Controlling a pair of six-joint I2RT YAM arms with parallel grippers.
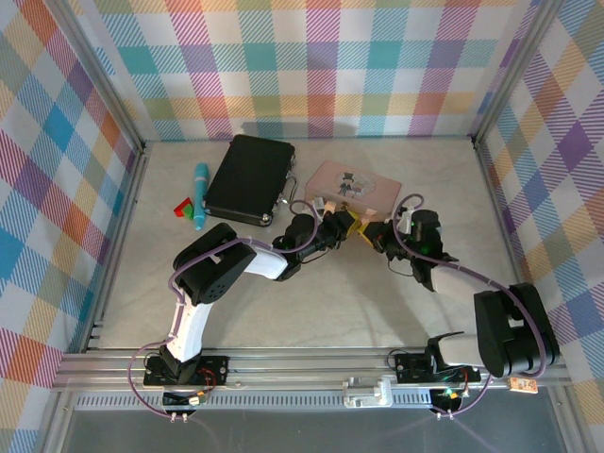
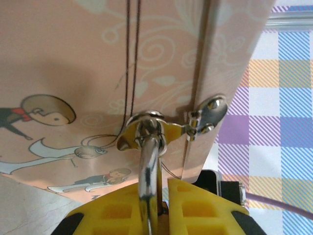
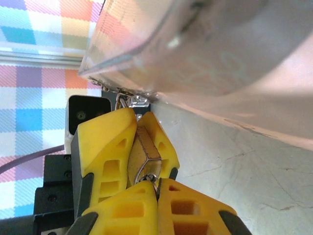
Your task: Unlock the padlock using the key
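Where plaid walls enclose, marbled table, padlock.

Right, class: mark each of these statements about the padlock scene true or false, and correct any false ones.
1. The left tool grips the small brass padlock, whose silvery shackle passes through the clasp of the pink picture tin. True.
2. The black rectangular case lies to the right of the pink tin. False: it lies to the tin's left.
3. Both tools meet at the tin's near edge. True.
4. The yellow fingers of the right tool are spread wide apart. False: they are pressed close together just below the padlock.
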